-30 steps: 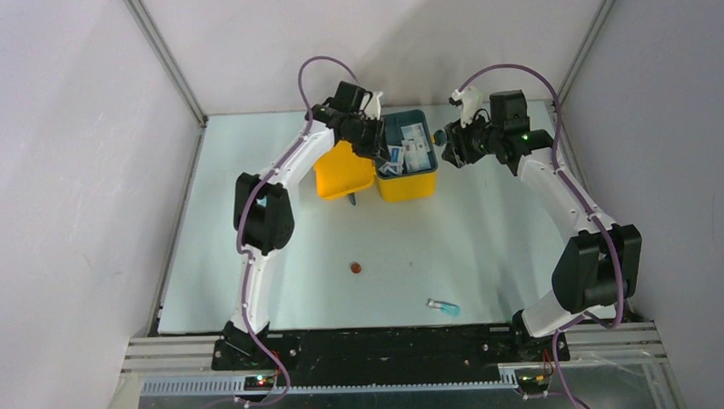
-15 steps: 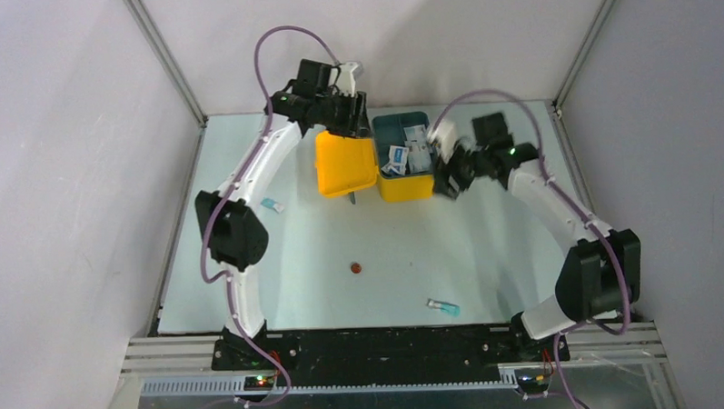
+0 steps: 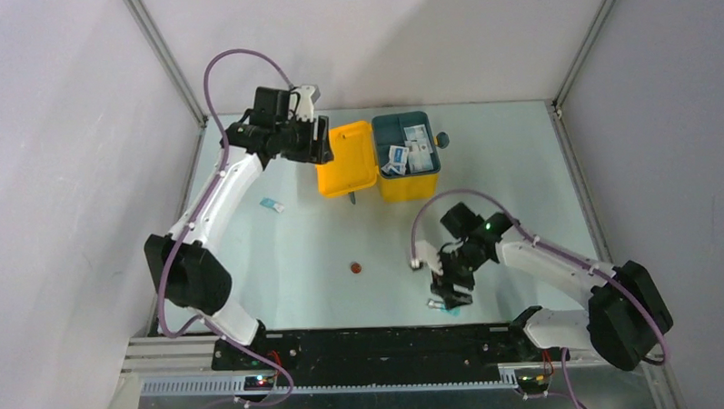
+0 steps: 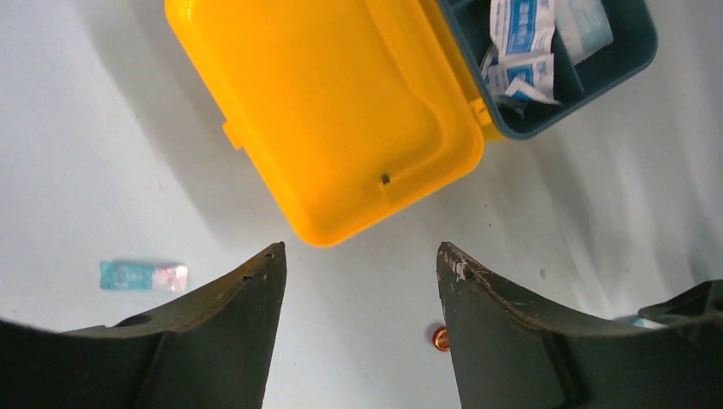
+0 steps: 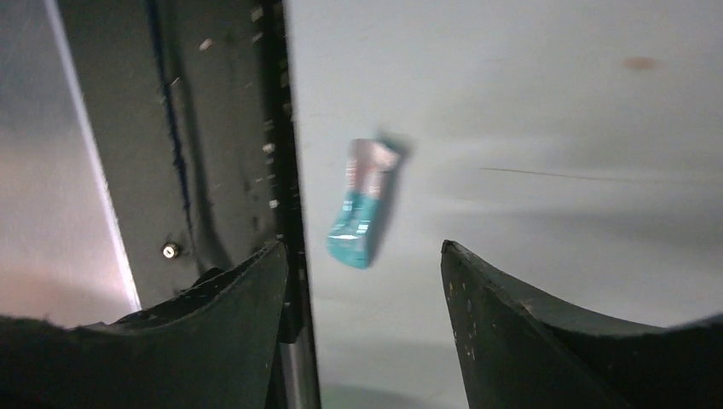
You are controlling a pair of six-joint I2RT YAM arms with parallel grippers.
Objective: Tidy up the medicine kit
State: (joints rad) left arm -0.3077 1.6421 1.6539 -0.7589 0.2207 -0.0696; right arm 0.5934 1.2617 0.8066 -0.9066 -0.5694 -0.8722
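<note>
One pale table (image 3: 486, 209) is filling the scene, and the medicine kit (image 3: 348, 159), a bright yellow box, is sitting toward its far edge with the lid lying flat open to the left of the base. A dark teal tray (image 3: 394, 123) is resting in the base and holding a jumble of white-and-blue sachets (image 3: 413, 153). The left gripper (image 4: 362, 251) is hovering just left of the open lid, its jaws standing wide apart and gripping nothing. The right gripper (image 5: 362, 245) is hanging low by the table's near edge, well apart from the kit. Its jaws are likewise spread and empty, framing a teal-and-white sachet (image 5: 362, 204) that is lying on the table beside the dark front rail (image 5: 213, 128). Another loose sachet (image 3: 270, 206) is lying left of the kit, and a small reddish disc (image 3: 353, 267) is sitting between the kit and the near edge.
</note>
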